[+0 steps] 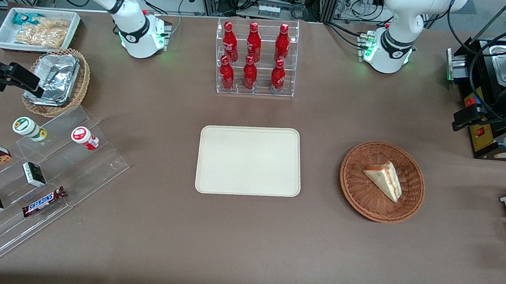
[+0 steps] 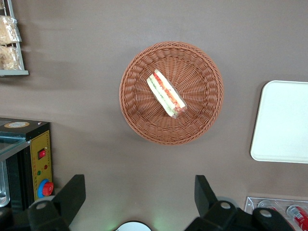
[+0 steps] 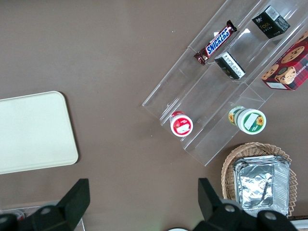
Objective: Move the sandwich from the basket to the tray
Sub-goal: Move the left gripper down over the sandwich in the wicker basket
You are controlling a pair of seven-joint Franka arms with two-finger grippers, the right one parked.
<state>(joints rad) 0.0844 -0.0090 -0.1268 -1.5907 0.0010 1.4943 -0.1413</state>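
Sandwich (image 2: pixel 166 94) wedge, red/green filling, in basket (image 2: pixel 202 122); gripper (image 2: pixel 139 192) above, fingers (image 2: pixel 72 195) apart.

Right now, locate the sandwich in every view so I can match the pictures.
Front view: the sandwich lies in the basket, toward the working arm's end.
Left wrist view: the sandwich in the basket, with the open gripper apart from it.
Right wrist view: not in it.
Shared landmark: the tray.

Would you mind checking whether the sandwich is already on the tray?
No, the sandwich lies in the basket, the tray is bare, and the gripper hangs open above.
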